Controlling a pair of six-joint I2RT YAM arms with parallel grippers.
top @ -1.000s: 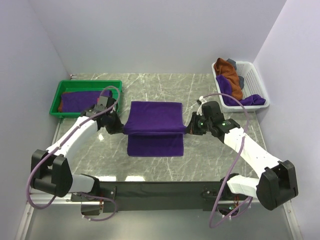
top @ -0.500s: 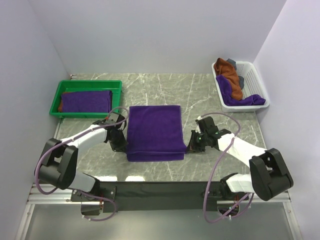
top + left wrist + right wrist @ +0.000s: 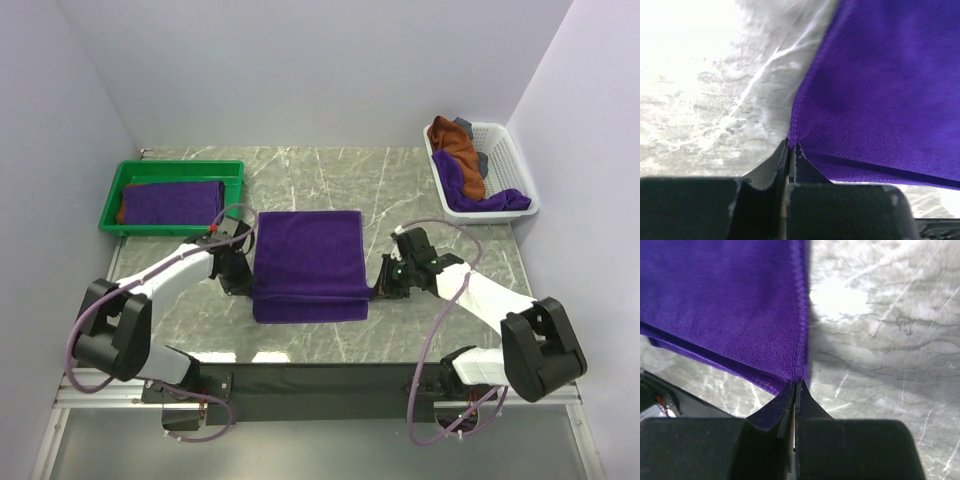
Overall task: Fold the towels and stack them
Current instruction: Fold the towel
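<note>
Over on the left, a green tray (image 3: 180,165) is holding a folded purple towel (image 3: 172,202), evidently where the stack is growing. The left claw (image 3: 242,282) is pinching the near left corner of the purple towel (image 3: 307,262) lying mid-way across the table (image 3: 400,185), its jaws pressed together on the cloth. The right claw (image 3: 379,291) is gripping the opposite corner likewise, so the upper layer is settling taut and square over the lower. The fold looks nearly laid. Far right, a white basket (image 3: 516,160) is waiting with more rumpled towels (image 3: 462,160).
</note>
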